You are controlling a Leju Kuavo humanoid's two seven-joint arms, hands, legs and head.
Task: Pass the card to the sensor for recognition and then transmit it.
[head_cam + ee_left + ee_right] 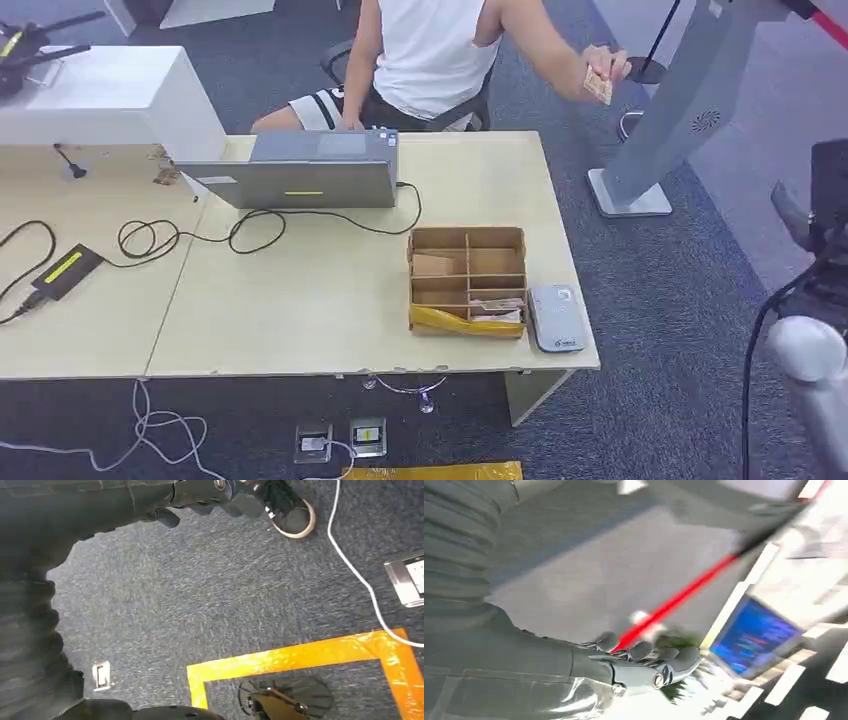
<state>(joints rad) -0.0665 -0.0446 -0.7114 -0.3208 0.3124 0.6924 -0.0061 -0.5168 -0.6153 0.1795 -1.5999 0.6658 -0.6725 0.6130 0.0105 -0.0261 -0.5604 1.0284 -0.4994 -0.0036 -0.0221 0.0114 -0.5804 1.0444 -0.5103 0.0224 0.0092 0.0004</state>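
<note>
From the head view, a pale table point(330, 300) stands on blue carpet. A cardboard box point(467, 280) sits near its right edge, and a grey sensor point(556, 317) lies just beside it at the front right corner. A person's hand point(603, 68) holds the card point(598, 87) past the table's far right corner. In the left wrist view, yellow tape point(300, 655) marks the carpet. In the right wrist view, the right hand point(644, 667) is blurry; I cannot tell if it is open.

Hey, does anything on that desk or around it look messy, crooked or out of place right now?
A few things. The cardboard divider box has loose yellow wrapping bunched along its near edge. The grey card reader lies at the table's near-right corner, close to the edge. Black cables loop loosely across the tabletop. Nothing looks spilled or broken.
</note>
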